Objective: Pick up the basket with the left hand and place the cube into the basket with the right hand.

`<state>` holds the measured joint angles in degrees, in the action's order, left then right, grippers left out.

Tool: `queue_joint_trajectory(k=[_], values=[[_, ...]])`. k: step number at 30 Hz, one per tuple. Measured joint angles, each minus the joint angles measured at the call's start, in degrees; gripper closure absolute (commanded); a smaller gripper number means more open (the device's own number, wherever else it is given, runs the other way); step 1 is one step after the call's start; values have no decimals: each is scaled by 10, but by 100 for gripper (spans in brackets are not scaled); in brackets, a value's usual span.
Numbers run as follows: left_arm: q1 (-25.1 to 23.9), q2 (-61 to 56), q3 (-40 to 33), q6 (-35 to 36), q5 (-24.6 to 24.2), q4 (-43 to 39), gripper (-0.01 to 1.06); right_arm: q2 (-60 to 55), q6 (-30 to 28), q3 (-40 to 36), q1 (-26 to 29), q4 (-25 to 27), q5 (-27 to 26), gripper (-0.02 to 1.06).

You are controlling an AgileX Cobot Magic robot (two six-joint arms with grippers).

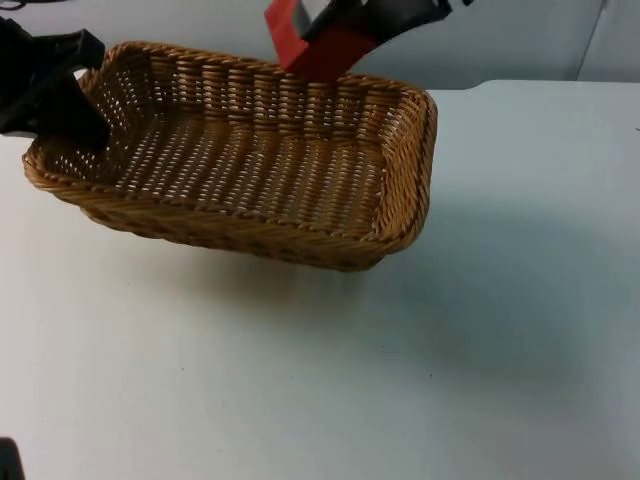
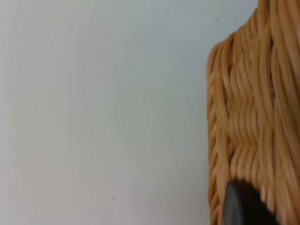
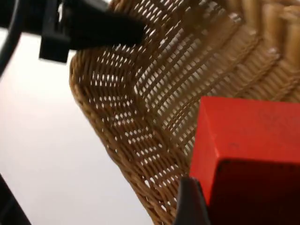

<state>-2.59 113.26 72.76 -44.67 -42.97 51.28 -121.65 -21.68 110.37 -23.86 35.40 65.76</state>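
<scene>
Left gripper [image 1: 85, 95], top view: I see it clamped on the wicker basket [image 1: 250, 170] at its left end, the basket lifted and tilted above the white table [image 1: 480, 330]. Right gripper [image 1: 335, 35]: I see it closed on the red cube [image 1: 315, 45], above the basket's far rim.

Left wrist view: basket weave [image 2: 253, 117] beside one black fingertip [image 2: 236, 206]; apparently touching.

Right wrist view: cube [image 3: 243, 140] over the basket's interior [image 3: 154, 108]; left gripper [image 3: 108, 28] on the rim.

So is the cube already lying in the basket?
No, the red cube hangs in the right claw above the basket rim.
</scene>
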Motion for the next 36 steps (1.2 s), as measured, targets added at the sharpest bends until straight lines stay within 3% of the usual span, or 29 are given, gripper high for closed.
queue_joint_trajectory(k=[2,3,4,6,8,14,18,24,27,36], values=[[0,0,0,-6,-6,9,105,-17,0,0,-19,-13,-7,91],[0,0,0,-6,-6,9,105,-17,0,0,-19,-13,-7,80],[0,0,0,-10,-10,14,105,-28,4,0,-25,-19,-14,80],[0,0,0,-13,-18,16,105,-51,16,0,-32,-31,-27,50],[0,0,0,-15,-20,16,105,-63,35,0,-34,-42,-37,32],[0,0,0,-30,-37,17,104,-71,84,18,-27,-64,-60,42],[9,0,0,-32,-45,17,104,-61,94,98,-13,-73,-51,42],[31,15,0,-33,-52,17,104,-41,121,268,-10,-99,10,42],[46,36,0,-35,-39,17,104,-39,134,333,-10,-106,32,42],[48,77,0,-66,25,22,104,-28,141,412,-19,-111,39,42]])
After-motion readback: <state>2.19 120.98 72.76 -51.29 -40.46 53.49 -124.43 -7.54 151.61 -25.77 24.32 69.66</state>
